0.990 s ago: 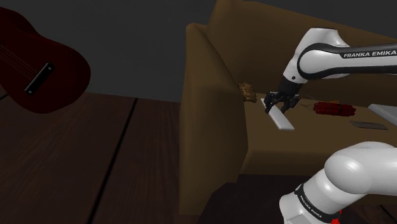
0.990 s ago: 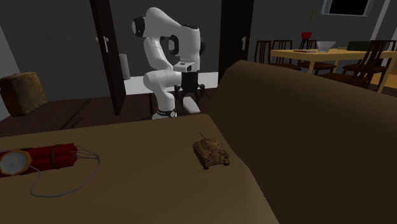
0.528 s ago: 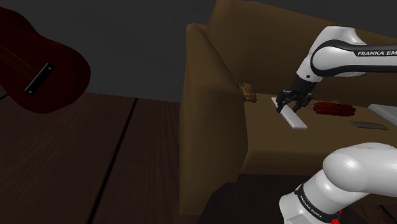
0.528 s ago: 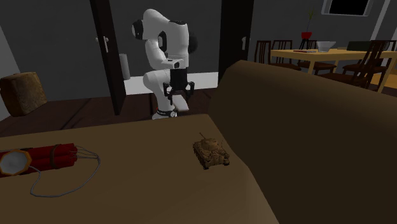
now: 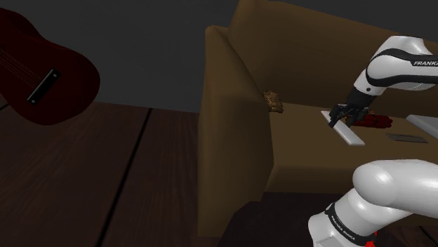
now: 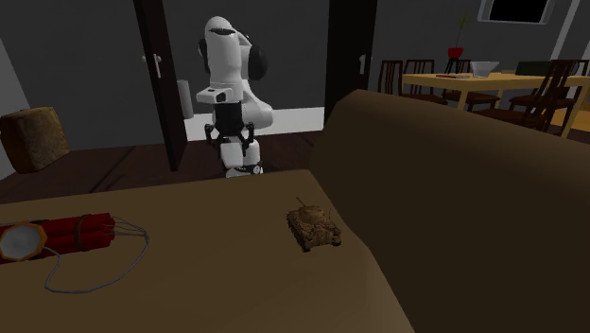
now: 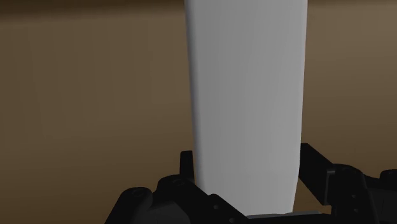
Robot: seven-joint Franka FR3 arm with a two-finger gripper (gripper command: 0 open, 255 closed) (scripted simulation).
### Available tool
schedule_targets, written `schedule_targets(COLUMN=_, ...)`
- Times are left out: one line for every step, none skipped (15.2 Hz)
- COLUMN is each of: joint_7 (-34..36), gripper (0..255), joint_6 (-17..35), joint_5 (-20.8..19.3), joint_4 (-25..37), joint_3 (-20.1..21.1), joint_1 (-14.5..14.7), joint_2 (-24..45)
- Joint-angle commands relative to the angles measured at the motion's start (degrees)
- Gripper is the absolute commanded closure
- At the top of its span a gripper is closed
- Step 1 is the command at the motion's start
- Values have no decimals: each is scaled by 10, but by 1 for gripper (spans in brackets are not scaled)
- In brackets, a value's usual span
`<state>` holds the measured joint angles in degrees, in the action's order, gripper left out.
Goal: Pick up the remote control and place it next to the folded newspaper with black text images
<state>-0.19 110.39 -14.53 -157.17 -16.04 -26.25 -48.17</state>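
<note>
Over the brown sofa seat [image 5: 302, 151] the pale remote [image 5: 349, 133] is clasped between the fingers [image 7: 318, 167] (near a red bundle [image 5: 372, 122]); it should be kept level and carried toward the shoulder view's right, to the likely newspaper [image 5: 408, 137].

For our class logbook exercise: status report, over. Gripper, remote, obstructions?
Gripper shut on pale grey remote, held over sofa seat. Red dynamite bundle close beside it, shoulder view.
</note>
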Motion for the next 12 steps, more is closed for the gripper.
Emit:
schedule_targets(joint_7=-33, gripper=255, joint_6=-3, joint_5=-20, joint_4=14, joint_3=-28, joint_1=-17, joint_2=7)
schedule_targets(joint_7=-48, gripper=255, joint_6=-2, joint_5=-29, joint_4=19, joint_3=-42, joint_1=-24, joint_2=11)
schedule_targets(joint_7=-63, gripper=255, joint_6=-2, joint_5=-38, joint_4=26, joint_3=-56, joint_1=-31, joint_2=16)
schedule_targets(joint_7=-78, gripper=255, joint_6=0, joint_5=-46, joint_4=33, joint_3=-69, joint_1=-37, joint_2=21)
schedule_targets(joint_7=-93, gripper=255, joint_6=1, joint_5=-54, joint_4=40, joint_3=-83, joint_1=-43, joint_2=28)
schedule_targets(joint_7=-107, gripper=255, joint_6=3, joint_5=-61, joint_4=48, joint_3=-97, joint_1=-48, joint_2=35)
schedule_targets(joint_7=-122, gripper=255, joint_6=5, joint_5=-68, joint_4=57, joint_3=-111, joint_1=-53, joint_2=43)
schedule_targets(joint_7=-137, gripper=255, joint_6=7, joint_5=-75, joint_4=67, joint_3=-125, joint_1=-56, joint_2=52)
schedule_targets(joint_7=-152, gripper=255, joint_6=9, joint_5=-80, joint_4=77, joint_3=-139, joint_1=-59, joint_2=61)
schedule_targets(joint_7=-166, gripper=255, joint_6=12, joint_5=-85, joint_4=88, joint_3=-153, joint_1=-62, joint_2=71)
schedule_targets(joint_7=-181, gripper=255, joint_6=14, joint_5=-89, joint_4=99, joint_3=-167, joint_1=-63, joint_2=81)
schedule_targets(joint_7=-196, gripper=255, joint_6=17, joint_5=-92, joint_4=111, joint_3=-181, joint_1=-64, joint_2=92)
